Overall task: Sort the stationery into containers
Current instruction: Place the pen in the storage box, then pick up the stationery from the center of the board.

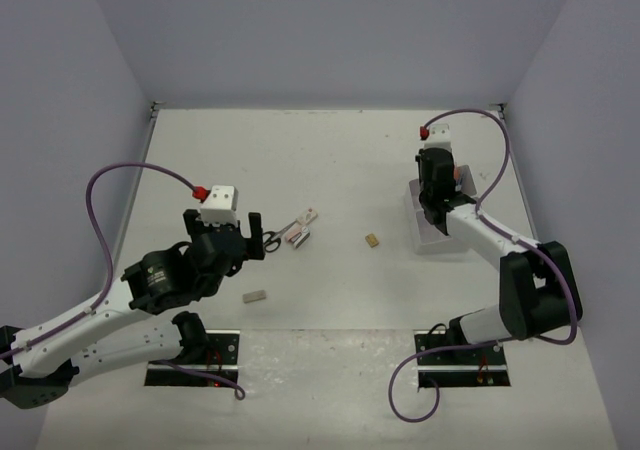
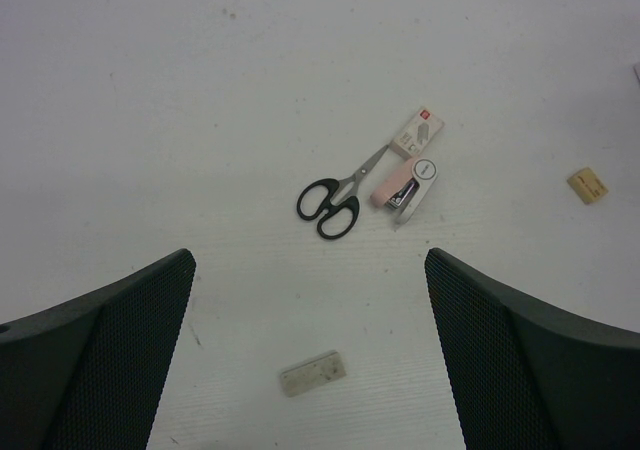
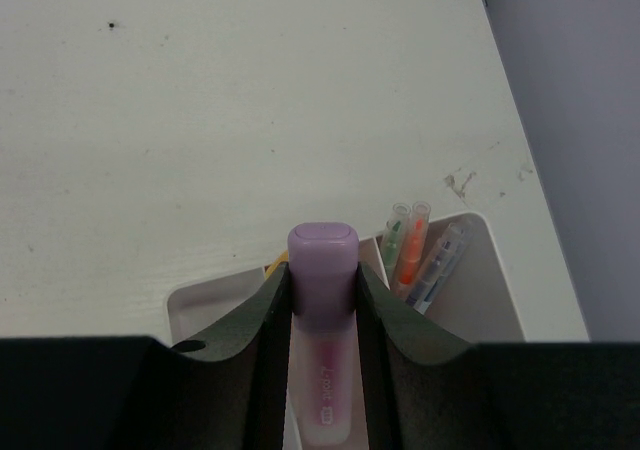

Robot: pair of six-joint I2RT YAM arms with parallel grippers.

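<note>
Purple marker [image 3: 322,255] is pinched between the fingers of the right gripper [image 3: 322,282], cap pointing forward, over the far edge of the white tray [image 3: 490,290]. To do this step well, lower it until it lies flat inside a compartment before letting go, parallel to the orange marker [image 3: 412,245] ahead and to the right. The right arm reaches forward, wrist tipped down. The left gripper [image 2: 308,270] hangs spread wide, with the scissors [image 2: 335,198] ahead and a grey eraser [image 2: 314,372] just beneath.
</note>
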